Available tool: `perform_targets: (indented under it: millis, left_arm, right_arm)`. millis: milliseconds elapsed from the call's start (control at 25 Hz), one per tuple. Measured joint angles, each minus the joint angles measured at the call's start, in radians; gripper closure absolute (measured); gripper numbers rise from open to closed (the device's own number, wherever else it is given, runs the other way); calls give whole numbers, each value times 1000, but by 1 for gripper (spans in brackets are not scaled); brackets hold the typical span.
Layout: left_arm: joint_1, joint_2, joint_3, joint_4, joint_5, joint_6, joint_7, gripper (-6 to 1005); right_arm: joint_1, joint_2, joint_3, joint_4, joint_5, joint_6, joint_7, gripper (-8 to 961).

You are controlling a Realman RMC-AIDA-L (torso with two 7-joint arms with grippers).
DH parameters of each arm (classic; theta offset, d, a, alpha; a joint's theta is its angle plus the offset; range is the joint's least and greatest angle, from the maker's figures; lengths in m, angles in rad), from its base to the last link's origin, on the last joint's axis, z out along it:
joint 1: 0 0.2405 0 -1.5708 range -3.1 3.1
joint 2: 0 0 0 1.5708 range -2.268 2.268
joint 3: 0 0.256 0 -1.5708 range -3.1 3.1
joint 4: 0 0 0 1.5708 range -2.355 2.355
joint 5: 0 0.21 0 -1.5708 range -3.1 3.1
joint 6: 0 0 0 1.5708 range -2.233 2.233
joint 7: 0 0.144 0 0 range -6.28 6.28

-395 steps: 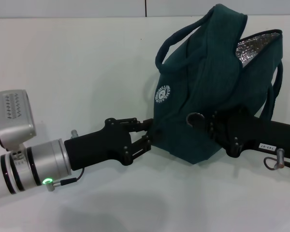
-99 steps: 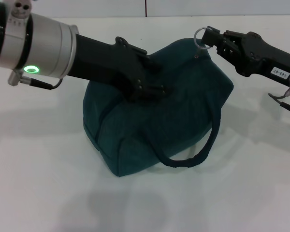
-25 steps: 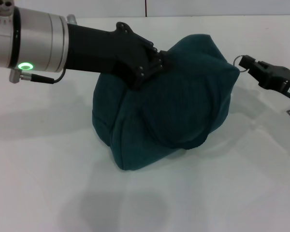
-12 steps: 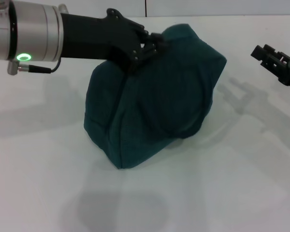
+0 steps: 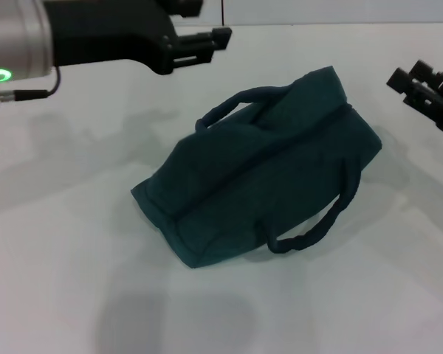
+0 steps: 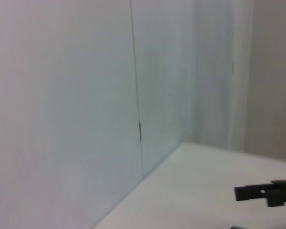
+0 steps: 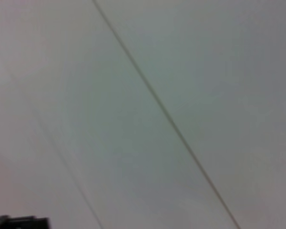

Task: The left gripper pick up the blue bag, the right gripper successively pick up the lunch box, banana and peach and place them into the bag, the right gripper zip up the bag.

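Nearest the camera lies bare white counter (image 5: 74, 295), and on it the blue bag (image 5: 266, 184) rests slumped on its side, its top seam drawn closed along its length as far as the head view shows. One handle (image 5: 317, 221) loops out over the counter on the near side, the other arches up on the far side. No lunch box, banana or peach is visible anywhere outside the bag, so I judge them to be inside and the zipping done — the task looks to be at its very end.

Beyond the bag, the left claw (image 5: 207, 40) hovers up and away from it, below and to the right of the claw's tips being the bag's far handle; its fingers are spread and empty, touching nothing. The right claw (image 5: 413, 81) hangs well apart from the bag, which sits to that claw's left and lower; its fingers also stand released, gripping nothing.

What remains is only retreat: each arm needs to draw clear to a rest pose without snagging a handle — the far loop under the left claw is the one to mind.

Both wrist views show wall and a bit of gripper, the left one also some counter.
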Motion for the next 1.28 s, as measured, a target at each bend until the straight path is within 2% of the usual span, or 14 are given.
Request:
perform_targets:
  millis: [80, 280, 400, 520, 600, 760, 920, 1040, 1160, 1280]
  left_arm:
    - [32, 0, -16, -2, -59, 3, 40, 552]
    - [111, 3, -39, -6, -189, 47, 127, 352]
    - [145, 3, -91, -31, -256, 196, 193, 234]
    - [186, 2, -145, -105, -346, 390, 307, 185]
    - [212, 2, -165, -155, -382, 466, 385, 153]
    - [296, 0, -193, -296, -397, 507, 599, 150]
    - [316, 4, -205, -541, -377, 502, 850, 146]
    - [288, 5, -280, -712, -307, 497, 962, 148]
    - [214, 6, -415, -883, -153, 495, 1019, 149]
    - [184, 7, -498, -950, -50, 488, 1066, 151]
  right_arm:
    - [-5, -6, 6, -4, 0, -72, -40, 79]
    - [-39, -32, 7, -44, -6, -195, -75, 79]
    - [-67, -50, 1, -85, -55, -312, -140, 79]
    - [-96, -63, 2, -145, -165, -434, -206, 79]
    - [-115, -66, 4, -180, -226, -480, -222, 79]
    - [-130, -54, 5, -186, -321, -508, -256, 79]
    - [-128, -25, 4, -120, -395, -437, -305, 79]
    - [-123, -4, -1, -67, -446, -355, -361, 79]
    - [-106, 2, -3, 4, -476, -285, -432, 79]
    - [-91, 4, -4, 68, -477, -229, -479, 79]
